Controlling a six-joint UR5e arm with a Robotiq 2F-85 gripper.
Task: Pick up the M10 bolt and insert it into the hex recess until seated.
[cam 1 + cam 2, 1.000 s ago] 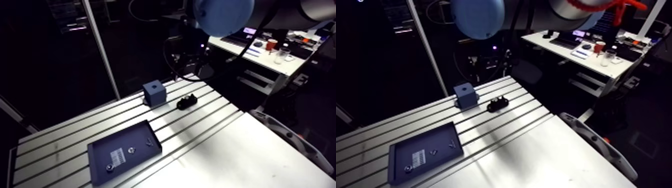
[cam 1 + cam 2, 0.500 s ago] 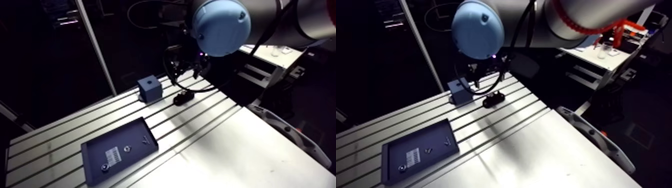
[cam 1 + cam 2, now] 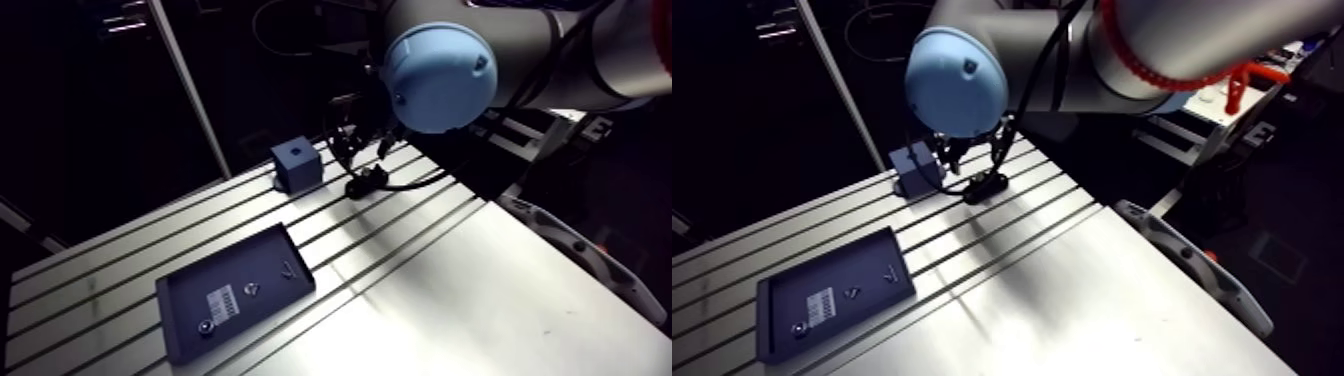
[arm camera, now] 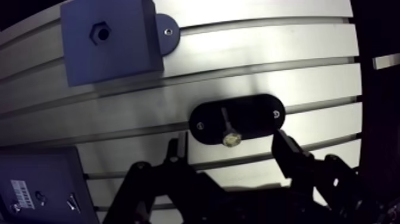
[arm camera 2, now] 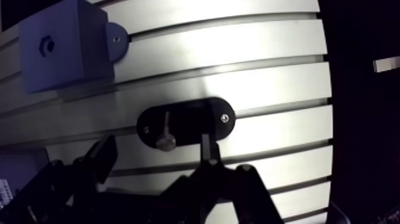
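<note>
The bolt stands upright in a black oval holder, with its bright head toward the gripper and its shank pointing away. It looks like a small steel part: stiff, light, smooth and round, so likely to roll or slip if caught off-centre. The shank just behind the head seems the best place to hold it, with the fingers closing across it. The gripper hangs above with its fingers spread wide, one on each side of the bolt, holding nothing. The holder sits on the table. Just left and a little farther stands the blue block, with the hex recess in its top. Nearer and left lies a dark tray.
</note>
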